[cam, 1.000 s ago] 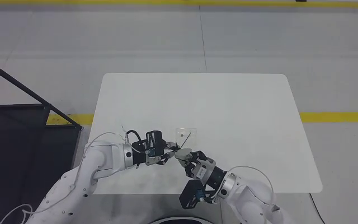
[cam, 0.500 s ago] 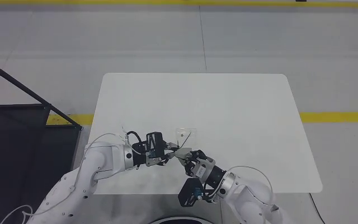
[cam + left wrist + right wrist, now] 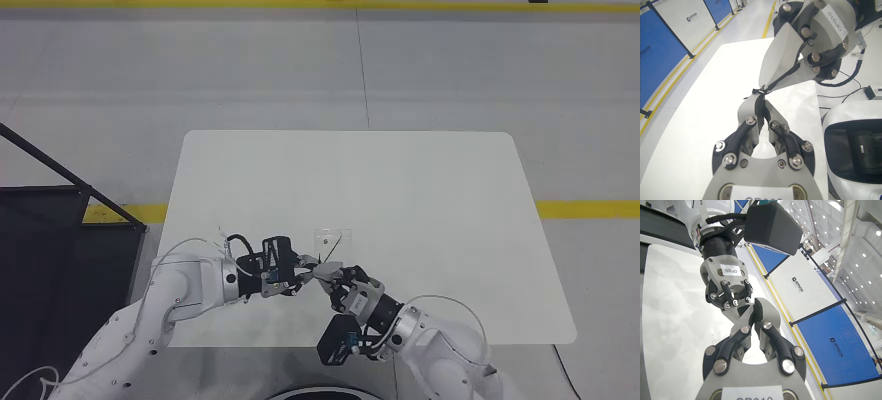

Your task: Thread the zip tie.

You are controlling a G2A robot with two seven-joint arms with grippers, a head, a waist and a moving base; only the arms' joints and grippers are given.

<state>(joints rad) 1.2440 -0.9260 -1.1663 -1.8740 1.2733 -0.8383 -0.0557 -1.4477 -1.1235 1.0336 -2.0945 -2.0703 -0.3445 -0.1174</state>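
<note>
A thin black zip tie (image 3: 758,91) is held in the air between my two grippers, above the near part of the white table (image 3: 430,200). My left gripper (image 3: 297,272) is shut on one end of it. In the left wrist view that gripper (image 3: 761,97) has its dark pads pressed together under the tie's small head. My right gripper (image 3: 322,275) meets it tip to tip from the other side. Its fingertips (image 3: 767,89) are pinched on the tie. In the right wrist view my right gripper (image 3: 755,307) is shut, and the tie is hidden by the fingers.
A small clear plastic bag (image 3: 331,240) lies on the table just beyond the grippers. A dark frame and panel (image 3: 45,225) stand off the table's left side. Yellow floor lines run behind and beside the table.
The right arm has shifted slightly toward the left gripper, so the fingertips are closer together. The left arm has barely moved.
</note>
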